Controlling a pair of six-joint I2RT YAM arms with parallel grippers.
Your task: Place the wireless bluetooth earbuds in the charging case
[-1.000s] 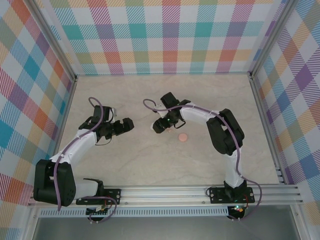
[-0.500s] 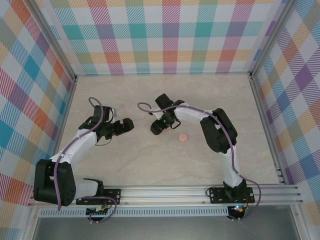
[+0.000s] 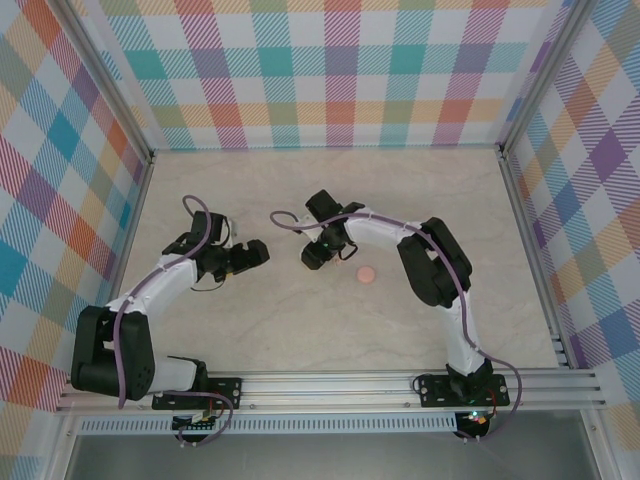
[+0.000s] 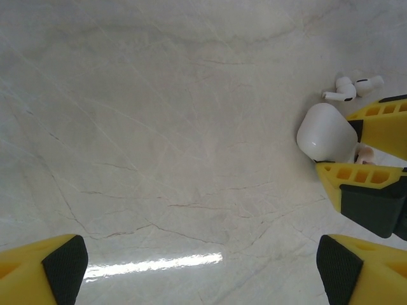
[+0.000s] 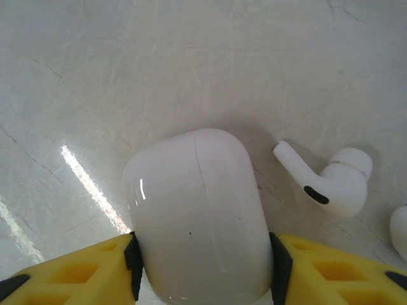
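Observation:
The charging case (image 5: pixel 200 216) is a glossy white pebble lying on the table with its lid closed. My right gripper (image 5: pixel 203 267) is shut on it, with a black pad pressed against each long side. One earbud (image 5: pixel 331 184) lies just right of the case, and part of a second earbud (image 5: pixel 399 229) shows at the frame edge. From the left wrist the case (image 4: pixel 325 132) sits between the right gripper's yellow fingers (image 4: pixel 381 121), with both earbuds (image 4: pixel 346 89) beyond it. My left gripper (image 4: pixel 203 267) is open over bare table, left of the case. From above, the left gripper (image 3: pixel 256 256) faces the right gripper (image 3: pixel 315 257).
A flat salmon-pink disc (image 3: pixel 366 273) lies on the table just right of the right gripper. A tiny pinkish bit (image 4: pixel 365 152) sits by the case between the right fingers. Checked walls (image 3: pixel 340 70) enclose the marble-look table (image 3: pixel 330 330) on three sides.
My right gripper has slid a little to the left and closed onto the case. The left arm has barely moved, and its jaws have narrowed slightly.

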